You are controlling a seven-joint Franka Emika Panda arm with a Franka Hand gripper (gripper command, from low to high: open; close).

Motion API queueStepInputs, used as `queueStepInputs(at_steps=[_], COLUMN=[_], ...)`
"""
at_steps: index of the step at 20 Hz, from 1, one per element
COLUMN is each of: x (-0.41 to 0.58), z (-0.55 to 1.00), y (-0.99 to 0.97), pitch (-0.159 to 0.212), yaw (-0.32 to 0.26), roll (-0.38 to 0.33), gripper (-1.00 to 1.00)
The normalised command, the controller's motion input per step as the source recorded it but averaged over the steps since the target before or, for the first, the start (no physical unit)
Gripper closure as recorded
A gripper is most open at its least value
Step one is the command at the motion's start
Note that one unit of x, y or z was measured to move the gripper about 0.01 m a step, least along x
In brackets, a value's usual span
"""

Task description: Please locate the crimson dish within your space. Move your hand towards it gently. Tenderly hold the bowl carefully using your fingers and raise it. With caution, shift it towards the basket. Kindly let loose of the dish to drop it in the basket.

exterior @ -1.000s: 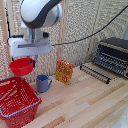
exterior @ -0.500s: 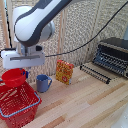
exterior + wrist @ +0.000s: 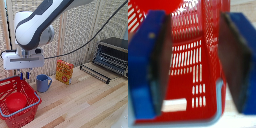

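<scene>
One crimson dish [image 3: 16, 102] inside basket [image 3: 31, 108], below spread, empty pincer [image 3: 25, 75].

arm [image 3: 37, 22]: bulky, rounded white shells with dark grey joint sections | cable: black, running from the arm toward the exterior view's right | hand [image 3: 23, 60]: flat white rectangular block | fingers [image 3: 149, 65]: two short blue ones, thick and blocky, each with a dark flat inner pad (blurred up close)

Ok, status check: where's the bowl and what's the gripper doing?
Gripper open, empty, above the basket. Red bowl lying inside basket. Blue mug beside basket, clear of it.
</scene>
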Motion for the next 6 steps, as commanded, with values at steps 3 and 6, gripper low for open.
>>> queueStepInputs(at_steps=[3, 6], x=[0.204, 0.344], z=[0.69, 0.51], y=[-0.37, -0.23], pitch=[-0.152, -0.125], yaw=[0.077, 0.026], roll=[-0.079, -0.187], gripper=[-1.00, -1.00])
